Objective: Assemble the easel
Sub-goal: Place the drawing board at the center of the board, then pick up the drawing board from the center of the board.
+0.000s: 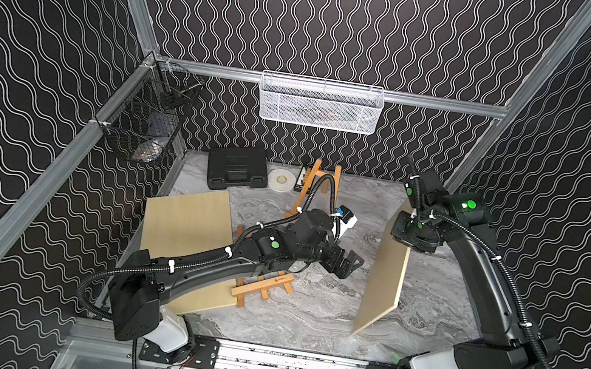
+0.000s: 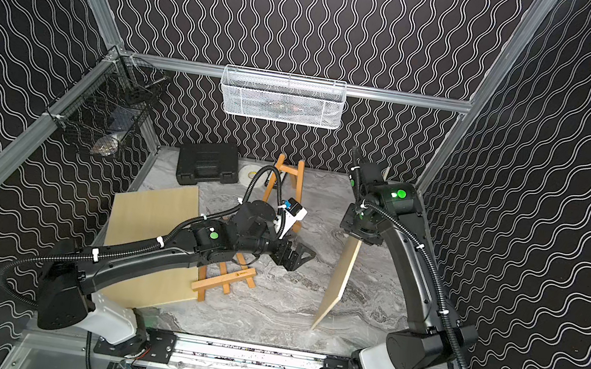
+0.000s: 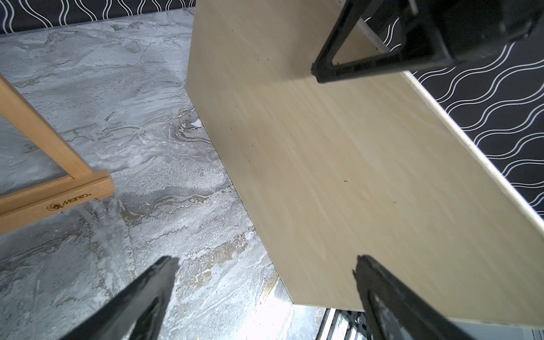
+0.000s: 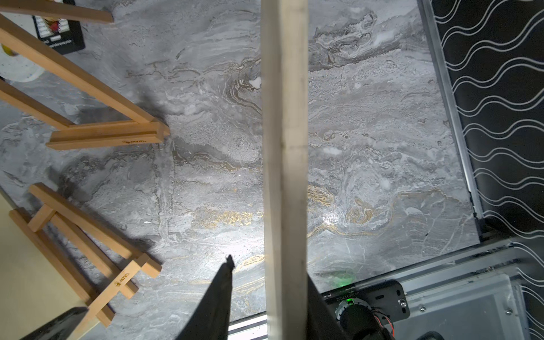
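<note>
Thin pale plywood board (image 1: 385,278) looks light, stiff, tippy: right pincer (image 4: 268,269) straddles its top edge unclamped, left pincer (image 1: 350,267) gapes beside it; clamp that edge.

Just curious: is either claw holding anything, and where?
Right gripper straddles the upright board's top edge, one finger clear: not clamped. Left gripper open, empty.

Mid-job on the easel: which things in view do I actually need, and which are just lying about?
For the job, likely: lying easel; standing easel; upright board; flat board.

Just lying about: black case; tape roll; white basket; black basket.
</note>
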Robot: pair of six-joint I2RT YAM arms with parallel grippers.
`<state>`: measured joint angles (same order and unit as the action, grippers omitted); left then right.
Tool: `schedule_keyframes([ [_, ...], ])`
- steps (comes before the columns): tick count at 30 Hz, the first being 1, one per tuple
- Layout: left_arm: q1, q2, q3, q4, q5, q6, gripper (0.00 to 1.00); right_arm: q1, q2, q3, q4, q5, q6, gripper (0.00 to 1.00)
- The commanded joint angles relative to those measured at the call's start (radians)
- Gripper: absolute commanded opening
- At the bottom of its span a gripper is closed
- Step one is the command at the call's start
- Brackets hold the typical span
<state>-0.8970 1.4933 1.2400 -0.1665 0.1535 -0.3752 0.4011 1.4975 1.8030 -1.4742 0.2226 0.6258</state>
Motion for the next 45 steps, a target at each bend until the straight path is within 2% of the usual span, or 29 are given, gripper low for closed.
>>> schedule_keyframes([
  [1,0.003,-0.016,-0.012,0.034,-0.023,-0.005,0.99,0.038,-0.022,-0.02,0.024,0.029,0.068,0.34],
  [8,0.004,-0.019,-0.015,0.034,-0.038,-0.006,0.99,0.08,-0.056,-0.073,0.042,0.071,0.094,0.29],
  [17,0.004,-0.023,-0.029,0.045,-0.051,-0.004,0.99,0.081,-0.083,-0.125,0.075,0.12,0.087,0.22],
  [30,0.006,-0.033,-0.036,0.06,-0.056,0.027,0.99,0.081,-0.139,-0.127,0.137,0.194,0.06,0.0],
  [36,0.006,-0.058,-0.027,0.023,-0.091,0.046,0.99,0.081,-0.19,-0.104,0.167,0.219,0.034,0.0],
  [42,0.012,-0.1,-0.051,0.027,-0.15,0.05,0.99,0.081,-0.279,-0.122,0.248,0.199,-0.048,0.0],
  [45,0.026,-0.112,-0.05,-0.001,-0.18,0.042,0.99,0.081,-0.294,-0.095,0.212,0.242,-0.046,0.0],
])
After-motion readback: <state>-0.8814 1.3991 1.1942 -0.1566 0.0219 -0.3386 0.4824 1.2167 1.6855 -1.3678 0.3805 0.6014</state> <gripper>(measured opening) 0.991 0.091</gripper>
